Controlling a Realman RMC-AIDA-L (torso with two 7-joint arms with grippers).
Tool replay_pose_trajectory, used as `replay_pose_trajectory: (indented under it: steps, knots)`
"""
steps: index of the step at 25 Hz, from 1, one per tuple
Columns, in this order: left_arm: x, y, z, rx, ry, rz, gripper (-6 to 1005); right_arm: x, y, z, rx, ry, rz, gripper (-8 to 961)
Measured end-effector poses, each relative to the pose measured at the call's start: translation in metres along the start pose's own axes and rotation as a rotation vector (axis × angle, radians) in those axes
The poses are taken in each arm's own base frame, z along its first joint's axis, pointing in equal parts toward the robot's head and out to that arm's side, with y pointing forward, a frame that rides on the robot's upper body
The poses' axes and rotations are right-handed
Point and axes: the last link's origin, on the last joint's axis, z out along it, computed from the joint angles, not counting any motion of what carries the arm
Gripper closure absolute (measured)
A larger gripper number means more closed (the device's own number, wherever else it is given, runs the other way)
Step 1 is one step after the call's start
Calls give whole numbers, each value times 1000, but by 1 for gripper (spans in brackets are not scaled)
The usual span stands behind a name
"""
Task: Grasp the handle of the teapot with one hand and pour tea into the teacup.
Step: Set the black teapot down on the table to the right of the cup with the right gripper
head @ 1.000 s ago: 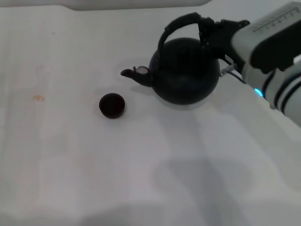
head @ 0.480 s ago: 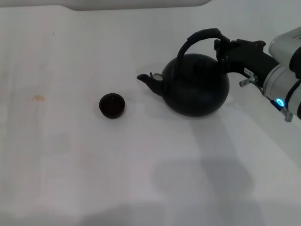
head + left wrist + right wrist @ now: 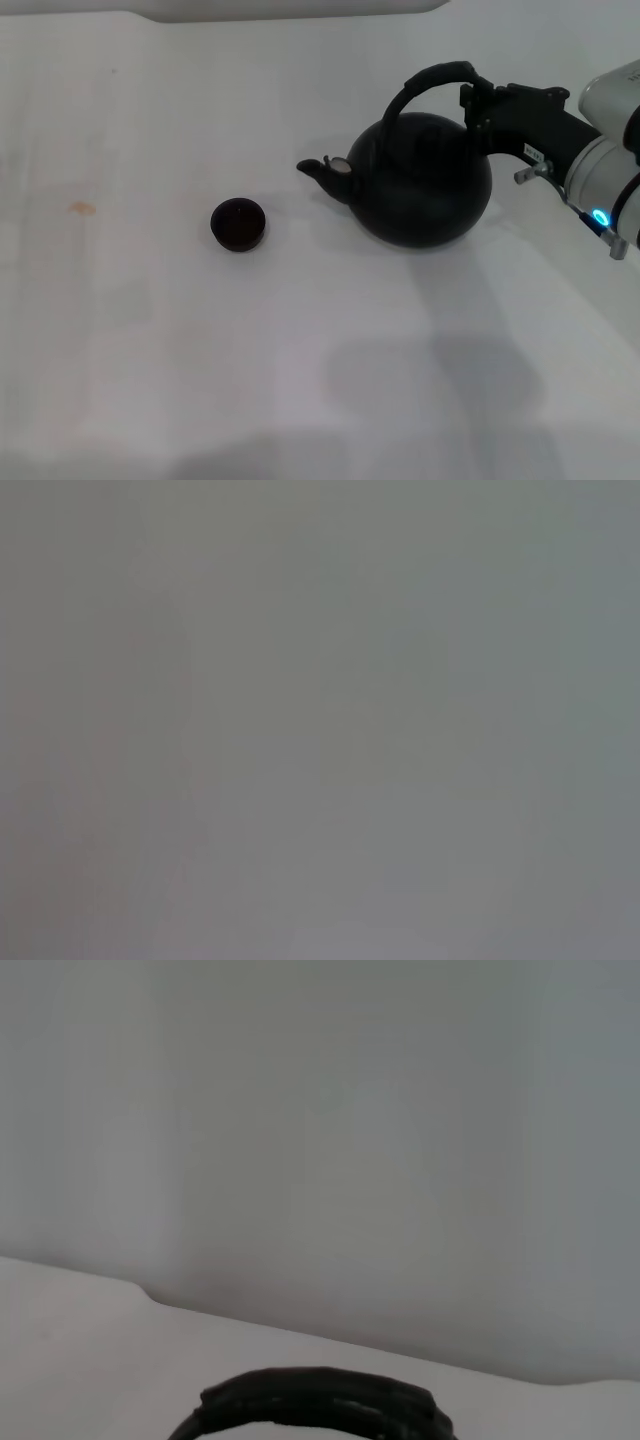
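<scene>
Lately, the teapot (image 3: pixel 425 182), handle (image 3: pixel 432 79) clamped by the right gripper (image 3: pixel 478 103), had drifted away from the teacup (image 3: pixel 238 223), now at its nine o'clock, apart. Pouring seemingly over; teapot appeared to rest down.

White table surface (image 3: pixel 200 350) fills the head view, matte and faintly mottled. A small orange-brown stain (image 3: pixel 81 208) lies toward its left side. Soft grey shadows fall across the near right part of the surface. At the far edge a pale rounded ledge (image 3: pixel 290 9) runs along the top. In the right wrist view, a plain light-grey wall (image 3: pixel 330 1140) rises behind the table's far edge. The left wrist view shows only uniform grey. Lighting is even and diffuse.
</scene>
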Motion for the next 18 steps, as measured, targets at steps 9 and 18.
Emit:
replay_pose_trajectory:
  steps: [9, 18]
  knots:
    - [0, 0, 1, -2, 2, 0, 128, -1, 0, -3, -25, -13, 8, 828]
    - [1, 0, 1, -3, 3, 0, 127, 2, -1, -4, -27, -7, 11, 788]
